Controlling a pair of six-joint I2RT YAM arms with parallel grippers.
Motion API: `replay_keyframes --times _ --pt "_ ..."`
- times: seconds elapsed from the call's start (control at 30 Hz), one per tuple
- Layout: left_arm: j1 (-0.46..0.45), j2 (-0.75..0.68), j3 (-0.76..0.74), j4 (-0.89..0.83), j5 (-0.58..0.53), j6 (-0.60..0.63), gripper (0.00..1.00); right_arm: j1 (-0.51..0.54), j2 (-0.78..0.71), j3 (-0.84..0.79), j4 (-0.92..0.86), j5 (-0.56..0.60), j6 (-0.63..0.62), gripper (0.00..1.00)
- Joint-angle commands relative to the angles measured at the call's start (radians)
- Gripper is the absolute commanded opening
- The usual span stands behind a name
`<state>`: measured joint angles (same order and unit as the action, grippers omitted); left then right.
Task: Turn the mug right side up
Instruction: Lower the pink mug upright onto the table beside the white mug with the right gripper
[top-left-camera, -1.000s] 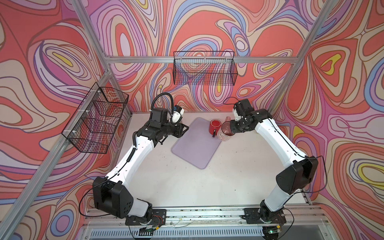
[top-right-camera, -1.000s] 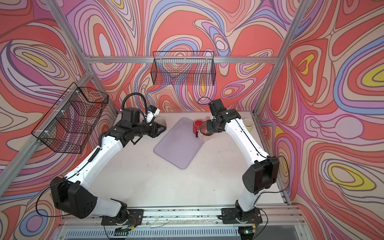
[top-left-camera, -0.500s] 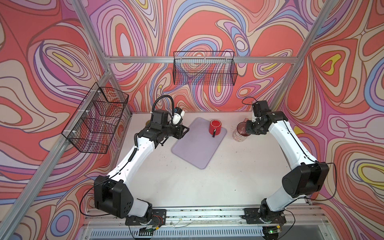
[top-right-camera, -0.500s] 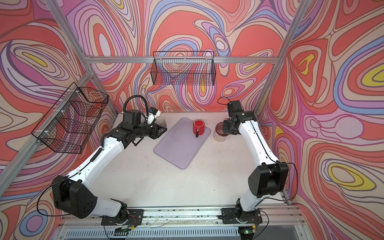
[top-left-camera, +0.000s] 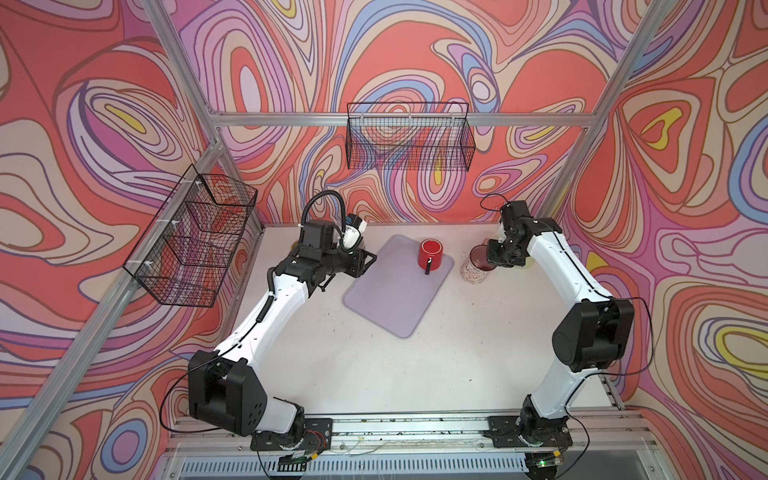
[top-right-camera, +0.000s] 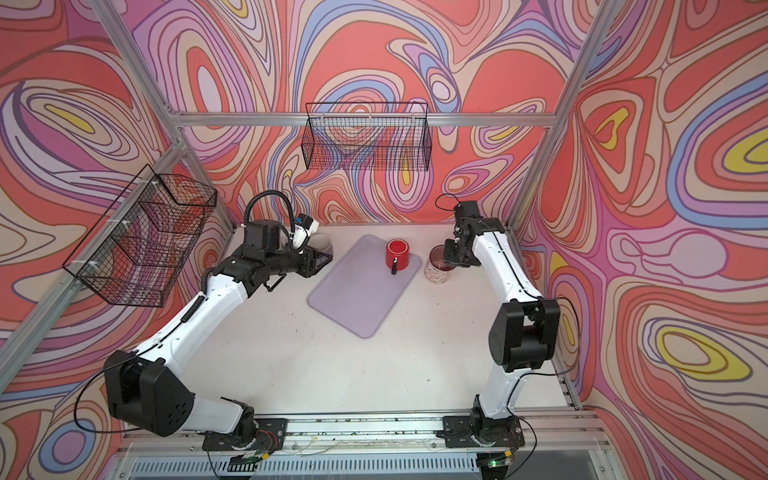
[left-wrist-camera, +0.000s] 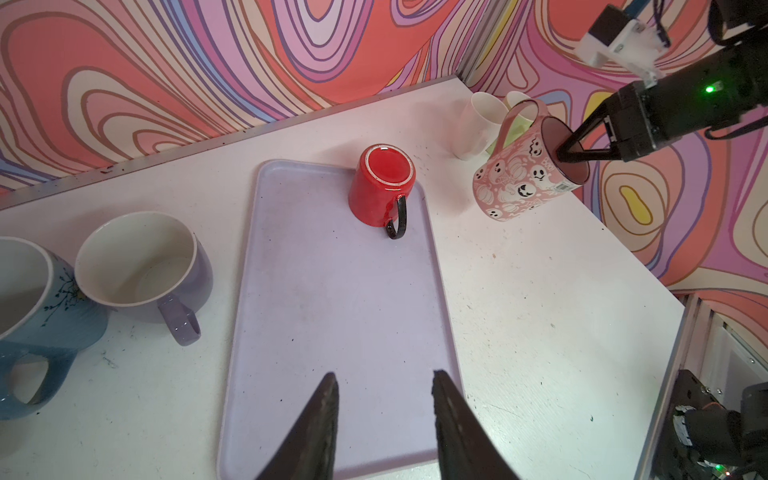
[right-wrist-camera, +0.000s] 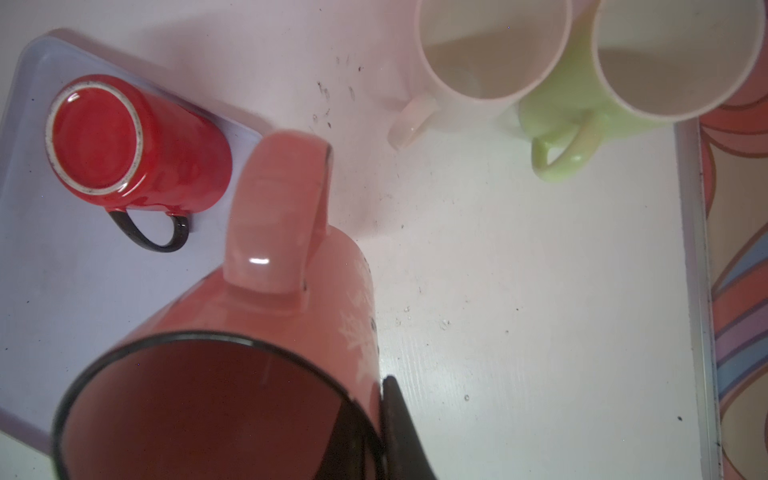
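Your right gripper (left-wrist-camera: 562, 156) clamps the rim of the pink ghost-printed ceramic mug (left-wrist-camera: 515, 185), tilted mouth-up near the white table (top-left-camera: 415, 374)'s far right corner, wrist angled down. Your left gripper (left-wrist-camera: 382, 384)'s fingers stand apart, empty, over the lilac plastic tray (left-wrist-camera: 332, 316).

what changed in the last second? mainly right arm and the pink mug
The right gripper, clamped on the rim of the pink ghost mug, carried it rightward from beside the red mug to over the table right of the tray; it is tilted, mouth up. Unchanged: red mug upside down on the tray, left gripper open, empty, barely shifted.
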<state>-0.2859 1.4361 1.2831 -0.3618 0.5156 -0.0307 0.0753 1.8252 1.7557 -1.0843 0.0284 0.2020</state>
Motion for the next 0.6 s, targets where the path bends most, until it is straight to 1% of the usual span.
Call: replay_keyframes --times 0.0,0.3,0.57 --pt "0.011 0.004 -0.014 0.022 0.022 -0.001 0.4 -0.001 0.035 0.107 0.056 -0.018 -0.067 0.0" --pt "0.015 -0.005 -0.022 0.03 0.033 -0.01 0.4 -0.001 0.198 0.297 0.014 0.043 -0.122 0.0" --pt "0.016 -0.011 -0.028 0.035 0.037 -0.013 0.4 -0.002 0.318 0.394 0.001 0.064 -0.166 0.0"
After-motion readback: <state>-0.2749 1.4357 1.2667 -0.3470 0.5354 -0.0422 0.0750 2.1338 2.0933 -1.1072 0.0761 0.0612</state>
